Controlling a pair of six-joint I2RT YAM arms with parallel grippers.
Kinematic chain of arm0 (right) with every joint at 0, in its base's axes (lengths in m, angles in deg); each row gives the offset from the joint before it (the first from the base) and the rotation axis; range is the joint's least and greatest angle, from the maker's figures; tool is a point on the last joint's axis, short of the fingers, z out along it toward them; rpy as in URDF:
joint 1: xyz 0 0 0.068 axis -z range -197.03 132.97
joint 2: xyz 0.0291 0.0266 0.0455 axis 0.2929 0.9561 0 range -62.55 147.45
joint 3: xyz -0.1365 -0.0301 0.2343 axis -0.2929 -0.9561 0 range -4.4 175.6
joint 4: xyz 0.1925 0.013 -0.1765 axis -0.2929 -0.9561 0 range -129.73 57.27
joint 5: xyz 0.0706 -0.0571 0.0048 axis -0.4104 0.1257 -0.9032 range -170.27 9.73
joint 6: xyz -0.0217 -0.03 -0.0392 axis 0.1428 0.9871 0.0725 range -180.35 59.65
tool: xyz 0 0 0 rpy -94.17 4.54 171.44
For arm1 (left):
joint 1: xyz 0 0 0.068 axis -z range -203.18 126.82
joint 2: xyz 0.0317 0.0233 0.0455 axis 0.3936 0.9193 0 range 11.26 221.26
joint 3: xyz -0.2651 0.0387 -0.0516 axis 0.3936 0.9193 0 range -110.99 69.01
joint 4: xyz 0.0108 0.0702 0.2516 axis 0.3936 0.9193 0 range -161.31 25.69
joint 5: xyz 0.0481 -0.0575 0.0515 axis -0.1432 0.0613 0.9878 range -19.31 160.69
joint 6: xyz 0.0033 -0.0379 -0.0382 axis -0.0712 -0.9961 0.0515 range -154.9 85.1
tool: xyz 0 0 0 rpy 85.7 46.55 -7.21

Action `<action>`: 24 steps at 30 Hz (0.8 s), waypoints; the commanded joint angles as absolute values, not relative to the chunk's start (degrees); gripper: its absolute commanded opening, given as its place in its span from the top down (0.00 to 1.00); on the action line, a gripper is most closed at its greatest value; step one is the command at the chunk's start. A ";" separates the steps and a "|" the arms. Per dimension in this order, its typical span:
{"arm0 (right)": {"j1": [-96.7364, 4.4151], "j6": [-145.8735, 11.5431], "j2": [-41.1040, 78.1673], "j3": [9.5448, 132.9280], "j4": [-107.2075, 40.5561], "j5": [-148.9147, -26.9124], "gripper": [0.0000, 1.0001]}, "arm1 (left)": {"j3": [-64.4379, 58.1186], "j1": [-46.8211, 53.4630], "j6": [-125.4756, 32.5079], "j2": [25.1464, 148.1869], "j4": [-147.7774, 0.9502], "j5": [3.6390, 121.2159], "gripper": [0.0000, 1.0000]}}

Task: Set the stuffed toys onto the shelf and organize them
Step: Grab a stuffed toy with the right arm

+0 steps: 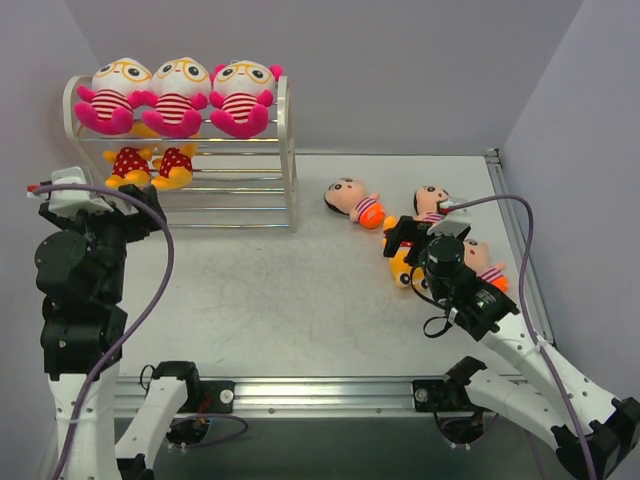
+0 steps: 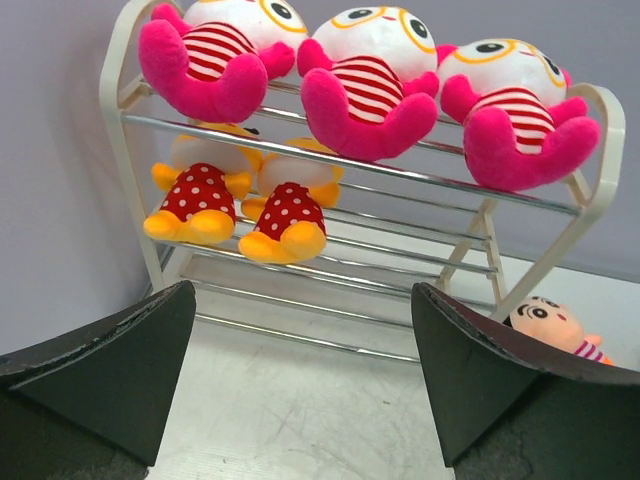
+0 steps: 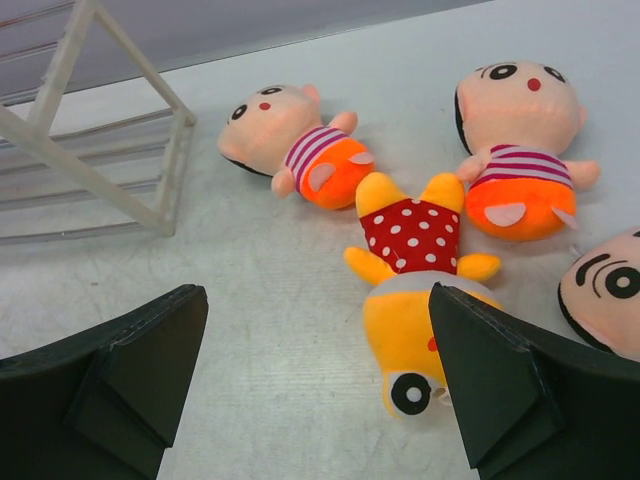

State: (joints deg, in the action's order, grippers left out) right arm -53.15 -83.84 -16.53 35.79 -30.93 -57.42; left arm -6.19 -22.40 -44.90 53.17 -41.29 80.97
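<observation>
The cream shelf [image 1: 288, 150] stands at the back left. Three pink stuffed toys [image 1: 178, 95] sit in a row on its top tier [image 2: 370, 80]. Two yellow toys in red dotted dresses [image 1: 152, 165] sit on the middle tier [image 2: 285, 205]. My left gripper [image 1: 140, 205] hovers open and empty in front of the shelf [image 2: 303, 290]. On the table at the right lie three peach-faced toys [image 1: 355, 200] [image 3: 520, 140] and one yellow toy [image 3: 410, 300], head toward me. My right gripper [image 1: 412, 240] is open well above the table, touching nothing.
Grey walls close in the table on the left, back and right. A metal rail [image 1: 320, 385] runs along the near edge between the arm bases. The shelf's bottom tier [image 2: 330, 315] holds nothing. A cable loops from each arm.
</observation>
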 commanded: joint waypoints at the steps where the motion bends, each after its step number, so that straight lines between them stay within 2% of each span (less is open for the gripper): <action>1: -50.97 -84.60 -14.04 40.42 -37.36 -54.34 0.00 | -2.72 -19.93 -42.29 48.90 -41.42 83.17 0.03; 5: -46.93 -88.12 -8.95 43.23 -42.57 -55.48 0.00 | 5.18 -16.60 -42.29 43.62 -44.67 83.87 0.05; 12: -36.91 -90.32 -2.26 42.45 -43.28 -68.55 0.02 | 18.36 -13.08 -43.69 37.19 -48.10 83.96 0.05; 19: -31.36 -96.11 -0.24 38.85 -38.71 -73.24 0.09 | 23.66 -11.23 -42.99 34.99 -50.57 85.63 0.05; 24: -28.82 -103.48 1.70 36.21 -36.43 -74.30 0.10 | 24.36 -10.79 -42.29 34.55 -51.01 87.74 0.05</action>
